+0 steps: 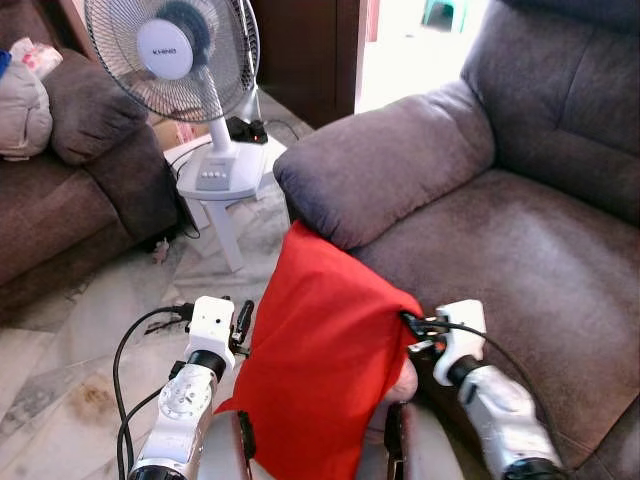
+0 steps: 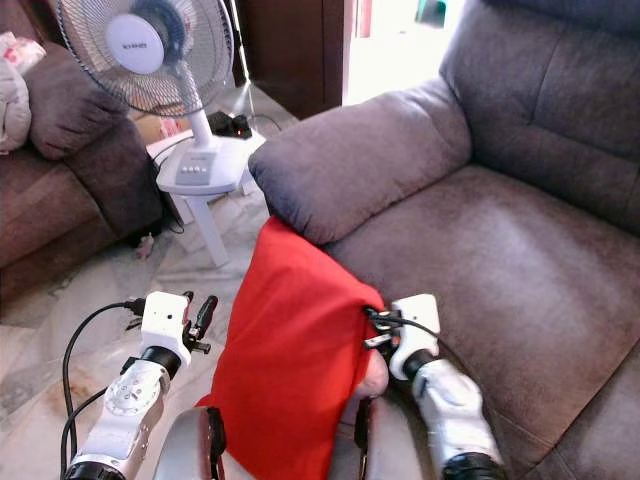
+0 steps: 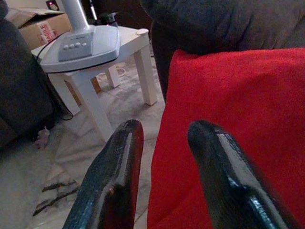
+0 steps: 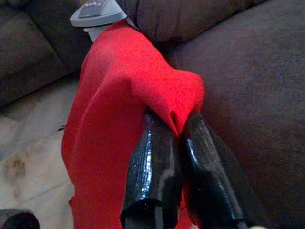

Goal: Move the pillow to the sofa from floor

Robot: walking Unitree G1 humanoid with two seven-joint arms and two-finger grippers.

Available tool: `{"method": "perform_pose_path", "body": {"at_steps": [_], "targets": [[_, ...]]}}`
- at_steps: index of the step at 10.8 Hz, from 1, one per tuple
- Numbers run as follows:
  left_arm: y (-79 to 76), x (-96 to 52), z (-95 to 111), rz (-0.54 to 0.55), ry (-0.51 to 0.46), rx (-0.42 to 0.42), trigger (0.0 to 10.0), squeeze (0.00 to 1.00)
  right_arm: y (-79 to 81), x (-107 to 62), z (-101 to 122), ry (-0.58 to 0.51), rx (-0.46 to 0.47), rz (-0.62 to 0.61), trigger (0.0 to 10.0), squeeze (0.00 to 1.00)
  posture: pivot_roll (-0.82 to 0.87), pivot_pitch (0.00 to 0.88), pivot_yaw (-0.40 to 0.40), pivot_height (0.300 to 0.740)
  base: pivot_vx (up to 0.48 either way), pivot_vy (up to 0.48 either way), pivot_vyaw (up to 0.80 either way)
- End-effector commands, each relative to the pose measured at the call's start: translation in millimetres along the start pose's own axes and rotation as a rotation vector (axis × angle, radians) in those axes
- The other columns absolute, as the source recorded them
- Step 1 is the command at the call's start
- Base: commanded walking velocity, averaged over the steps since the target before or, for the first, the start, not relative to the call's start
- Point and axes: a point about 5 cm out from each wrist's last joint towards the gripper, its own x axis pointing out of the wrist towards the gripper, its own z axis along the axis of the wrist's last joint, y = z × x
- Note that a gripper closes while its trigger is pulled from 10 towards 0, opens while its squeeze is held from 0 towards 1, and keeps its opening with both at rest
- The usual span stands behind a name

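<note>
We hold the red pillow [image 1: 320, 350] lifted beside the sofa [image 1: 520, 250], right gripper [image 4: 177, 125] pinching its corner, left gripper [image 3: 164, 143] spread alongside; placing it on the seat remains.

A home living room: a grey upholstered sofa [image 1: 520, 240], a brown couch [image 1: 70, 190], a white fan [image 1: 175, 55] on a small bench [image 1: 225, 195], marble-patterned floor tiles [image 1: 70, 350].
</note>
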Motion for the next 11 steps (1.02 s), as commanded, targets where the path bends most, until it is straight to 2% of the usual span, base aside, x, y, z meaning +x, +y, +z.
{"method": "perform_pose_path", "body": {"at_steps": [1, 4, 7, 10, 11], "targets": [[2.3, 1.4, 3, 0.010, -0.011, 0.006, 10.0, 0.00, 0.0, 7.3, 15, -0.068, -0.004, -0.015, 10.0, 0.00, 0.03, 0.020, 0.017, 0.553, 0.000, 0.000, 0.00], [-0.4, 1.4, 5, 0.014, -0.028, 0.033, 10.0, 0.00, -2.2, 13.1, 18, -0.079, 0.027, -0.093, 10.0, 0.00, 0.04, 0.064, 0.009, 0.553, 0.000, 0.000, 0.00], [-2.2, -0.5, 3, 0.032, -0.032, 0.012, 10.0, 0.00, 3.3, 18.7, 22, -0.096, -0.008, -0.126, 10.0, 0.00, 0.01, 0.087, 0.019, 0.553, 0.000, 0.000, 0.00], [-7.3, 1.9, 4, 0.025, -0.036, 0.008, 10.0, 0.00, -2.6, 17.1, 22, -0.092, -0.024, -0.157, 10.0, 0.00, 0.01, 0.094, 0.016, 0.553, 0.000, 0.000, 0.00], [-5.7, 1.6, 4, 0.029, -0.034, 0.007, 10.0, 0.00, -5.0, 17.1, 24, -0.099, -0.033, -0.178, 10.0, 0.00, 0.01, 0.093, 0.017, 0.569, 0.000, 0.000, 0.00]]}}
